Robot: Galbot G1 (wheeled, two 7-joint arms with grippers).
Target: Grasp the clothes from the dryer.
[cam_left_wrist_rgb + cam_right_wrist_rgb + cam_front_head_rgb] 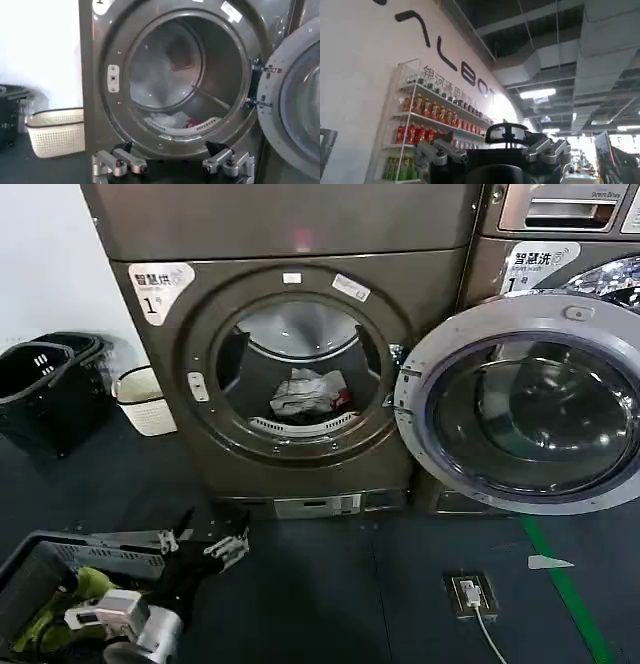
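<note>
The dryer (290, 364) is the bronze-brown machine with its round door (520, 404) swung open to the right. The clothes (310, 394), a small white and grey bundle with a red patch, lie at the bottom front of the steel drum. In the left wrist view the clothes (172, 120) sit low in the drum, just behind the lip. My left gripper (215, 536) hovers low over the floor in front of the dryer, left of its mouth, and is open and holds nothing (170, 150). My right gripper (489, 142) is open, pointing up towards the ceiling, away from the dryer.
A second bronze machine (560, 264) stands right of the dryer, behind the open door. Black baskets (50, 384) and a cream basket (145, 399) stand at the left wall. A black basket with yellow-green cloth (60, 584) sits beside my left arm. A floor socket (472, 592) lies at the right.
</note>
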